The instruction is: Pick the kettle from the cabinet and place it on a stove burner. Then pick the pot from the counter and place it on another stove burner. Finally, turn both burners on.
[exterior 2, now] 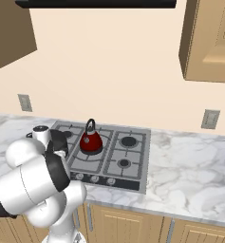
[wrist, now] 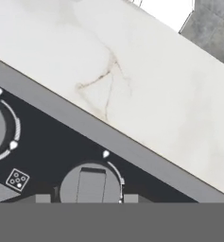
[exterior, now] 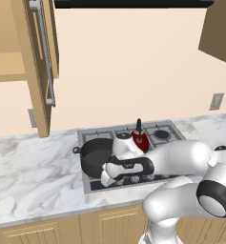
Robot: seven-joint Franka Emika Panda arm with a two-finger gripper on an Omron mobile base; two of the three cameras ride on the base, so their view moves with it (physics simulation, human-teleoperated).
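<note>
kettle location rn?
The kettle stands on the cooktop's centre burner in the right base view, right of the black pot, behind the knob row.

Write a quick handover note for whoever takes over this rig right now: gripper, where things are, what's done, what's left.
Gripper: low over the cooktop's front panel, fingers either side of a knob; grip can't be confirmed.
Kettle: on the centre burner.
Pot: on the left front burner, beside the kettle.
Cabinet: door open.
Done: both placements.
Left: turning both burners on.
</note>
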